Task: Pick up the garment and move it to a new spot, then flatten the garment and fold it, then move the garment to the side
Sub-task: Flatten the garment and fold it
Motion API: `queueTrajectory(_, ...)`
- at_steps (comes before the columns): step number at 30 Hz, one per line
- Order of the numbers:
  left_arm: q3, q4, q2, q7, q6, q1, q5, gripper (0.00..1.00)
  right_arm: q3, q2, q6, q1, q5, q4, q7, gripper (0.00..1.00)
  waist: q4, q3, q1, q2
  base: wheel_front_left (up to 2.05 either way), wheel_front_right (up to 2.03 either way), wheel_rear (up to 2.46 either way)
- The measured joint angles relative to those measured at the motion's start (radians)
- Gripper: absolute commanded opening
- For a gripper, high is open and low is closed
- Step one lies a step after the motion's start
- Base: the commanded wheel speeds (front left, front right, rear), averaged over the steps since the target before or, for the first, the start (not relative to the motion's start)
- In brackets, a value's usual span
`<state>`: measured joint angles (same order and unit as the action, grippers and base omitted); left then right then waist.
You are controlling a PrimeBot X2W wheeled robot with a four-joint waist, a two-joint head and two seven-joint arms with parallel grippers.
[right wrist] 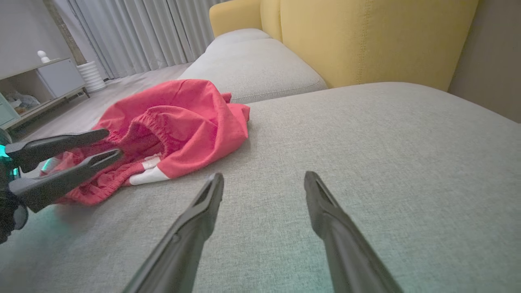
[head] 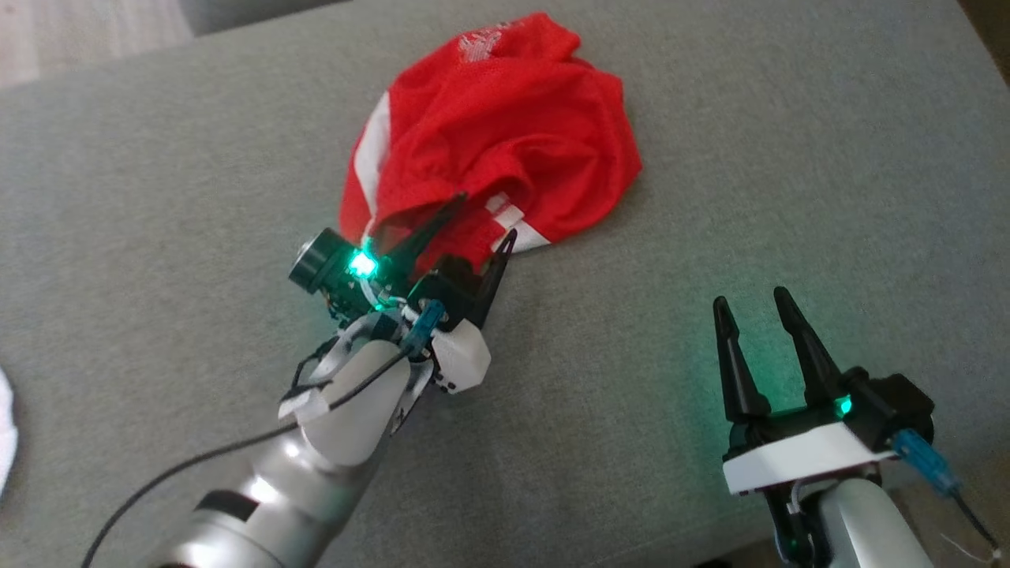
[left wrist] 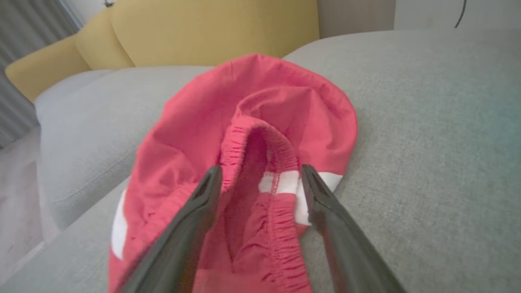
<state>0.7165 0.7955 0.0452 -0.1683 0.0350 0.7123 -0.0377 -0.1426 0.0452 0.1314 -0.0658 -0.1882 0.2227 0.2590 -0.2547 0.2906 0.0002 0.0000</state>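
Red shorts: crumpled heap on grey sofa cushion.
Head view: left gripper at heap's near edge, the nearer arm; right gripper well apart over bare cushion, jaws wide.
Left wrist view: jaws wide, straddling elastic waistband, not closed.
Right wrist view: shorts lie ahead and left of right gripper.

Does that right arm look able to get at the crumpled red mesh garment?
Probably yes: only bare grey sofa cushion lies between the open right gripper and the red mesh garment. The left gripper straddles its waistband, fingers apart.
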Motion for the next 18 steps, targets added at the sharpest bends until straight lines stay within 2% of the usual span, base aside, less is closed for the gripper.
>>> queueTrajectory(9,0.074,0.108,-0.002,0.034,0.011,0.085,-0.046,1.0,-0.009,0.0,0.0,-0.034,-0.015,0.0,0.0,1.0,-0.054,0.062,0.0,0.0,0.0,0.0,0.0)
queueTrajectory(12,0.09,0.139,-0.002,0.026,0.027,0.108,-0.058,1.0,-0.008,0.0,0.0,-0.035,-0.016,0.0,0.0,1.0,-0.066,0.071,-0.0002,0.0,0.0,0.0,0.0)
queueTrajectory(13,0.093,0.145,-0.003,0.023,0.027,0.115,-0.064,0.83,-0.008,0.0,0.0,-0.035,-0.016,0.0,0.0,1.0,-0.068,0.071,-0.0002,0.0,0.0,0.0,0.0)
queueTrajectory(14,0.096,0.154,-0.004,0.018,0.027,0.121,-0.072,0.39,-0.007,0.0,0.0,-0.035,-0.016,0.001,0.0,1.0,-0.069,0.07,-0.0001,0.0,0.0,0.0,0.0)
queueTrajectory(16,0.103,0.167,-0.004,0.007,0.027,0.125,-0.087,0.0,-0.007,0.0,0.0,-0.035,-0.016,0.001,0.0,1.0,-0.068,0.066,-0.0002,0.0,0.0,0.0,0.0)
queueTrajectory(18,0.11,0.172,-0.004,-0.003,0.027,0.125,-0.107,0.0,-0.008,0.0,0.0,-0.035,-0.016,0.003,0.0,1.0,-0.066,0.06,-0.0002,0.0,0.0,0.0,0.0)
